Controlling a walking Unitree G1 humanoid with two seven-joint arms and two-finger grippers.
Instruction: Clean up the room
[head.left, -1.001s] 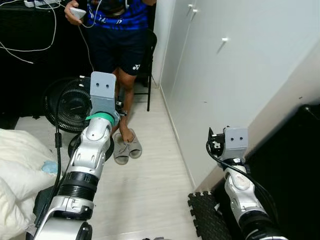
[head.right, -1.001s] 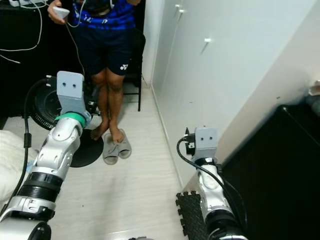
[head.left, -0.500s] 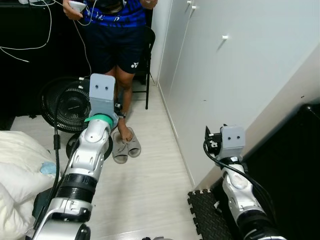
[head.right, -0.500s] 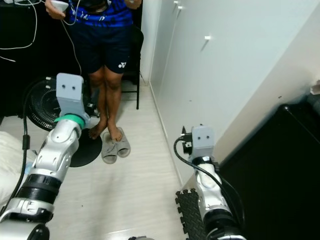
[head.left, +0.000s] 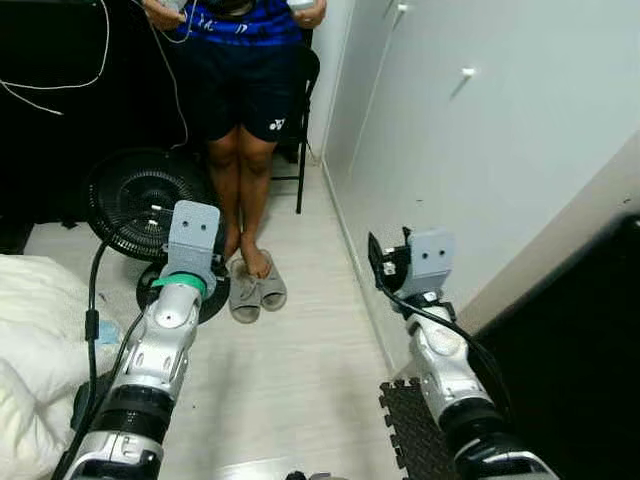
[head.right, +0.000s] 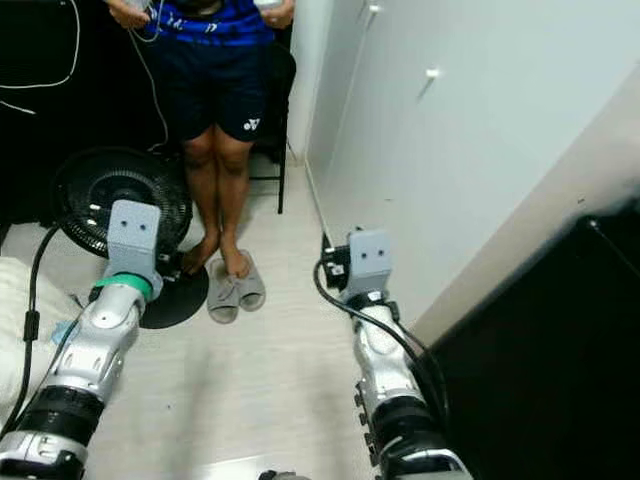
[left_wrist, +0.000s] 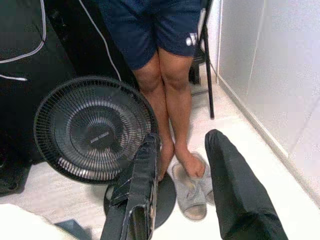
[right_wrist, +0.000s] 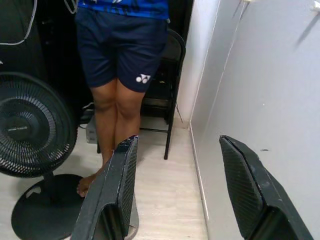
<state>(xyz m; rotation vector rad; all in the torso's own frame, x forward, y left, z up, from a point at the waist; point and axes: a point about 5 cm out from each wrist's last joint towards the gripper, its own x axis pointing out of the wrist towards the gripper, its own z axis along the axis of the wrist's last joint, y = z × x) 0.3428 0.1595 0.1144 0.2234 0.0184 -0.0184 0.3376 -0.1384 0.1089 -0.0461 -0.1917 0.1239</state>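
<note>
- Floor (head.left: 300, 350) of pale wood planks runs between a white wardrobe (head.left: 480, 150) on the right and a black fan (head.left: 140, 205) on the left.
- A person (head.left: 240, 90) in dark shorts and a blue shirt stands at the far end, barefoot, holding small devices with cables in both hands.
- Grey slippers (head.left: 255, 290) lie side by side on the floor just in front of the person's feet, beside the fan's round base (one foot touches or rests on them).
- A black chair (head.left: 300, 120) stands behind the person, against the wardrobe.
- White bedding (head.left: 35, 350) lies at the left edge, with a small blue item (head.left: 103, 332) at its rim.
- A black foam mat (head.left: 410, 430) lies on the floor near the right arm.
- Left gripper (left_wrist: 182, 200) is held out above the floor, pointing towards the fan and slippers; its fingers (left_wrist: 227, 200) stand apart and hold nothing.
- Right gripper (right_wrist: 182, 200) is raised beside the wardrobe, pointing towards the person and chair; its fingers (right_wrist: 250, 190) are spread wide, with nothing between them.
</note>
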